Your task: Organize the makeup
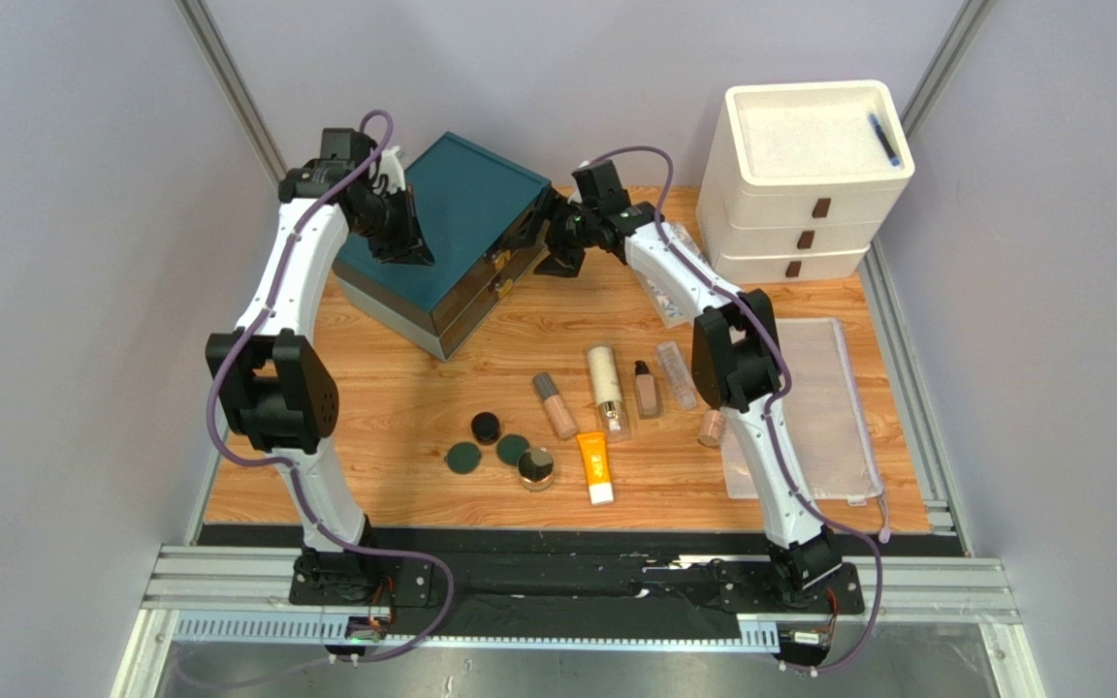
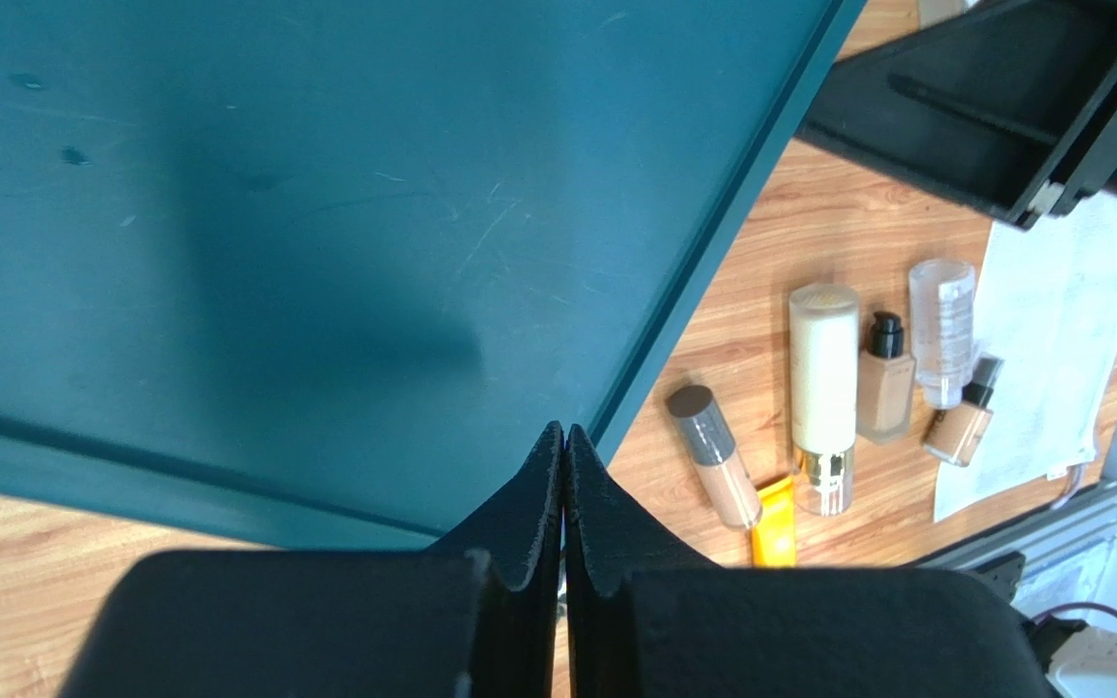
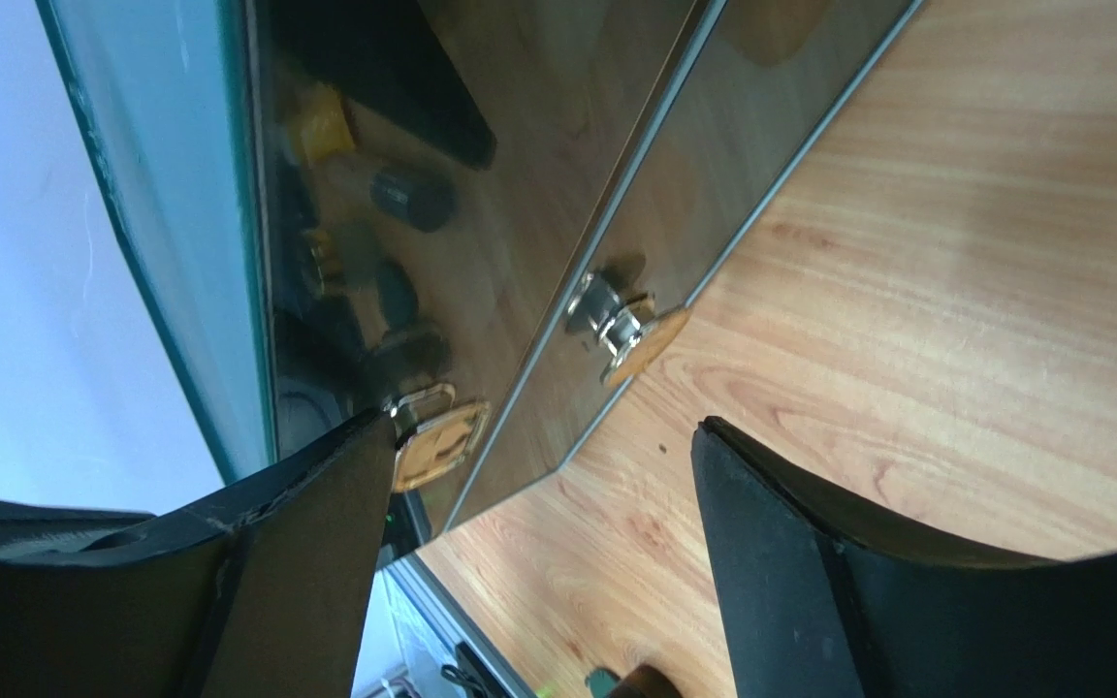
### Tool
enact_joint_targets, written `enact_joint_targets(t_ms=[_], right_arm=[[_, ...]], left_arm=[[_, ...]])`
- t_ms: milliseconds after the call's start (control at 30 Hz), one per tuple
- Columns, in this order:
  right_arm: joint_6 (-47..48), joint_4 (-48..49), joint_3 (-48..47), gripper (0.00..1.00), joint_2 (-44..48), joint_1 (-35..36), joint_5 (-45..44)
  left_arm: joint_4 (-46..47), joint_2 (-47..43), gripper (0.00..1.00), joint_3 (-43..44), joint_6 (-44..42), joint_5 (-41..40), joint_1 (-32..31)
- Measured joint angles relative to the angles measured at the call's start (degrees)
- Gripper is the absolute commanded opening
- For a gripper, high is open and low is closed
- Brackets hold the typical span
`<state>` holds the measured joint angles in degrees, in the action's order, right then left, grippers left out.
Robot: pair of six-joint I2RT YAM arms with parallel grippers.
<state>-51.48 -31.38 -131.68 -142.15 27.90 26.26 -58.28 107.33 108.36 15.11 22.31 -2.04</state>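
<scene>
The right fingers [image 3: 320, 502] stand wide apart, empty, close to a small shiny knob [image 3: 611, 313] on the front of the teal box [image 1: 470, 204]; the left fingers [image 2: 538, 487] are pressed together, holding nothing, over its lid [image 2: 302, 218]. The makeup [image 1: 605, 381] lies loose on the worktop [image 1: 404, 422], lower centre of the top view. A pinch may slip off the knob, or a pull may drag the unsteadied box into the makeup.

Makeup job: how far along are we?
Done: nothing visibly stowed. The makeup lies loose on the table, including the compacts. In hand: the left gripper, shut, sits over the lid of the teal box. The right gripper, open, faces a drawer knob on the box's mirrored front. Neither holds anything. Left: likely opening a drawer, then putting every item away.
</scene>
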Motion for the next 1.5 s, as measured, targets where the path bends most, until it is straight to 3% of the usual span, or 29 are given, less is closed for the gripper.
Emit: enact_joint_targets(t_ms=[300, 900, 1500], right_arm=[[-2.4, 1.5, -2.7, 0.64, -2.5, -0.3, 0.8], [-0.7, 1.3, -2.1, 0.71, -2.2, 0.0, -0.7], [0.1, 1.8, 0.8, 0.67, 3.6, 3.2, 0.3]], left_arm=[[-2.5, 2.8, 0.00, 0.1, 0.0, -2.3, -1.7], [-5.7, 4.3, 0.00, 2.4, 0.6, -6.4, -2.5], [-5.8, 4.3, 0.00, 2.4, 0.5, -6.9, -2.7]])
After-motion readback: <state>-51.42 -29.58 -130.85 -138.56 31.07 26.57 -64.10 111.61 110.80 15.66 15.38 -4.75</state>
